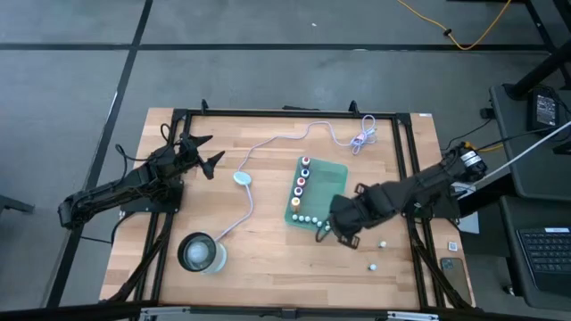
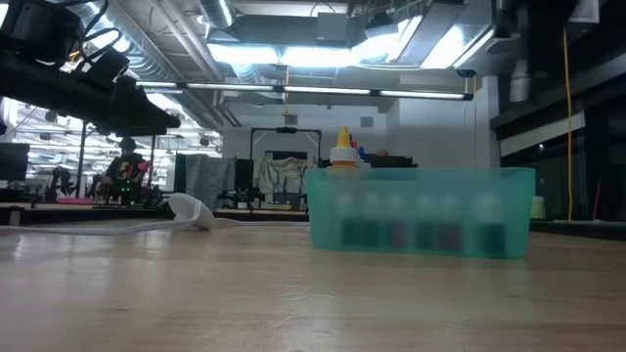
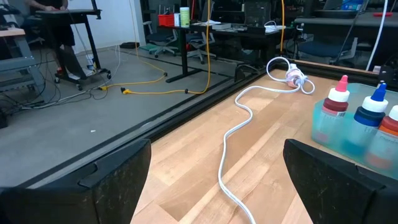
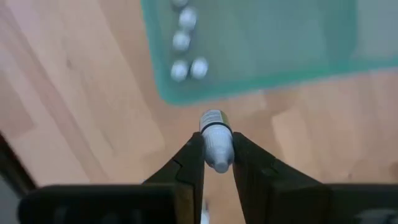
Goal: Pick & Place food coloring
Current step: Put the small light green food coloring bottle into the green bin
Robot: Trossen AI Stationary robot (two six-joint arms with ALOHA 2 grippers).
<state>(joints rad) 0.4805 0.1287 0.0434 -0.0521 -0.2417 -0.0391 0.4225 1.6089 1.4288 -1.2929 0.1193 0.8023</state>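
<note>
A green tray point(image 1: 326, 183) holds a column of coloured food coloring bottles point(image 1: 302, 180) and a row of white-capped ones point(image 1: 308, 218). Two more small bottles point(image 1: 382, 243) point(image 1: 369, 266) stand loose on the wood at the near right. My right gripper point(image 1: 337, 234) hangs by the tray's near edge, shut on one small white-capped bottle point(image 4: 215, 140) above the table. My left gripper point(image 1: 203, 153) stands open at the far left, with nothing between its fingers point(image 3: 118, 180). The low view shows the tray point(image 2: 421, 210) with a yellow-tipped bottle point(image 2: 342, 147). My right gripper pinches the bottle's white cap point(image 4: 217, 152) between its two fingertips, which point down from above. The bottle hangs upright below the fingers, its body point(image 4: 212, 118) clear of the wood, just outside the tray's near corner point(image 4: 165, 93).
A pale-blue puck point(image 1: 242, 178) on a white cable point(image 1: 277, 138) lies left of the tray, and the cable runs on to a round glass container point(image 1: 201, 252) at the near left. A black frame point(image 1: 285, 113) borders the table.
</note>
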